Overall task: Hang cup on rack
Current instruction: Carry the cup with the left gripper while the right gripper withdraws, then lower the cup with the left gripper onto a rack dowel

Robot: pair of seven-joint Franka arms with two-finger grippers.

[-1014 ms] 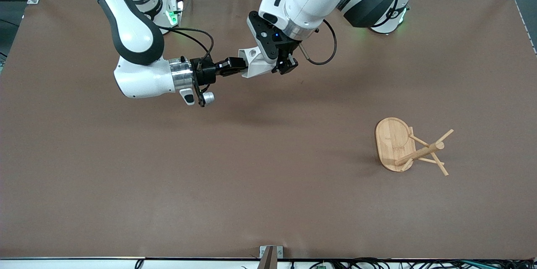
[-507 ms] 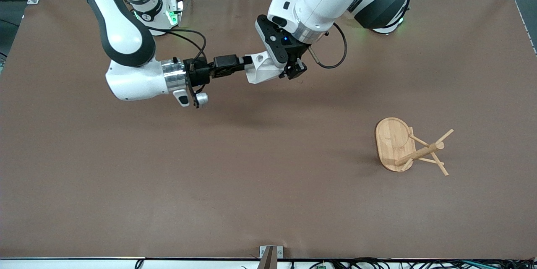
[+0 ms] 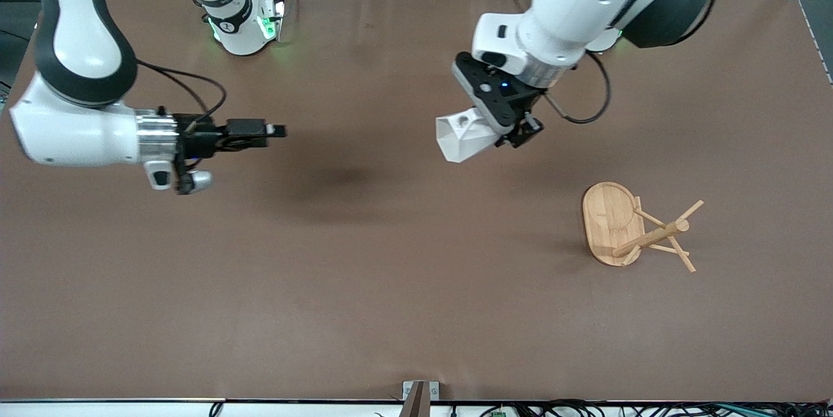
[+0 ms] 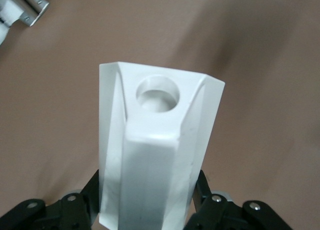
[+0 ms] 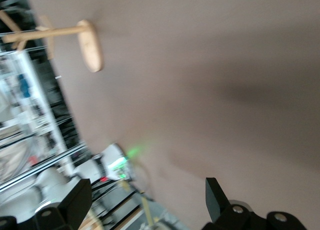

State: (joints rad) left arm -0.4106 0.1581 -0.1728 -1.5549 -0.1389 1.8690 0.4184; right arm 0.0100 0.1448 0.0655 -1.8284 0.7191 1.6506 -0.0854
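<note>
The white faceted cup (image 3: 457,137) is held in the air by my left gripper (image 3: 502,132), which is shut on its body. In the left wrist view the cup (image 4: 155,140) fills the middle, its blocky handle with the round hole facing the camera, and the black fingers (image 4: 86,192) press on both sides. The bamboo rack (image 3: 625,228) stands on the table toward the left arm's end, its pegs bare. It also shows in the right wrist view (image 5: 80,34). My right gripper (image 3: 278,131) is open and empty over the table toward the right arm's end, its fingers (image 5: 77,200) wide apart.
The brown table mat (image 3: 390,287) carries only the rack. The arm bases (image 3: 244,20) stand along the edge farthest from the front camera. A metal bracket (image 3: 420,391) sits at the nearest edge.
My right gripper has let go of the cup and pulled back toward the right arm's end. My left gripper has carried the cup toward the rack.
</note>
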